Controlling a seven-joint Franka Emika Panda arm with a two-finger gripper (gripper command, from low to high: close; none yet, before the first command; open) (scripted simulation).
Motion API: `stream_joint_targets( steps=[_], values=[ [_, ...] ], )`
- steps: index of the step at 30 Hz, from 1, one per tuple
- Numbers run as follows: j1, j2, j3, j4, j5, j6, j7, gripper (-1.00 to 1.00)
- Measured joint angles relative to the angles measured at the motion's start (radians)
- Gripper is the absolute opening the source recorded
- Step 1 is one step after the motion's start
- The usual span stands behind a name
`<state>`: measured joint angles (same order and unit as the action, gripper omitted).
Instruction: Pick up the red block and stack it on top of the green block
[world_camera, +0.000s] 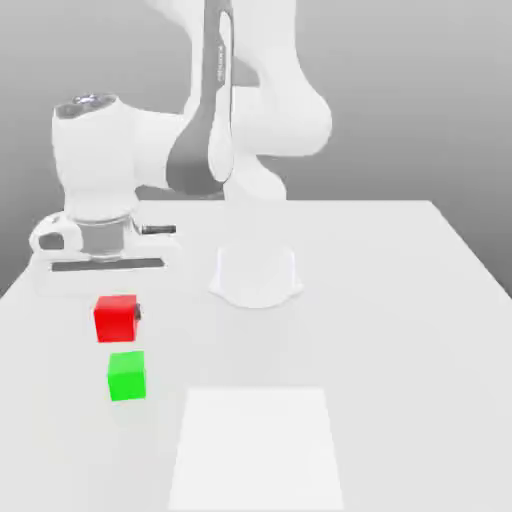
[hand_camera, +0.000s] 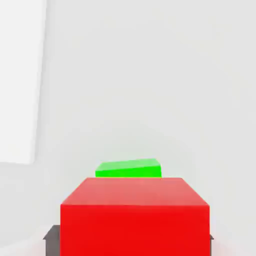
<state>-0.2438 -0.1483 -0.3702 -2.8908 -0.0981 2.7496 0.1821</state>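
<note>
While the white table (world_camera: 400, 300) spreads under everything, the white arm (world_camera: 250, 110) bends down to its hand at the exterior view's left. A pale square patch (world_camera: 255, 450) lies on the table near the front. The gripper (world_camera: 118, 318) is clenched on the red block (world_camera: 115, 318), holding it off the surface, just above and behind the green block (world_camera: 127, 376), apart from it. 2 dark fingertips show beside the red cube in the hand view.
</note>
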Motion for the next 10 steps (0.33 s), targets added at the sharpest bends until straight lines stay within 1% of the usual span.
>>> stream_joint_targets(
  steps=[6,8,9,10],
  values=[
    [0.035,0.128,-0.005,0.002,0.115,0.120,-0.081,-1.00],
    [0.031,0.175,0.011,0.000,0.164,0.165,-0.115,-1.00],
    [0.028,0.189,0.016,0.000,0.178,0.178,-0.125,1.00],
    [0.028,0.189,0.016,0.000,0.178,0.178,-0.125,1.00]
  ],
)
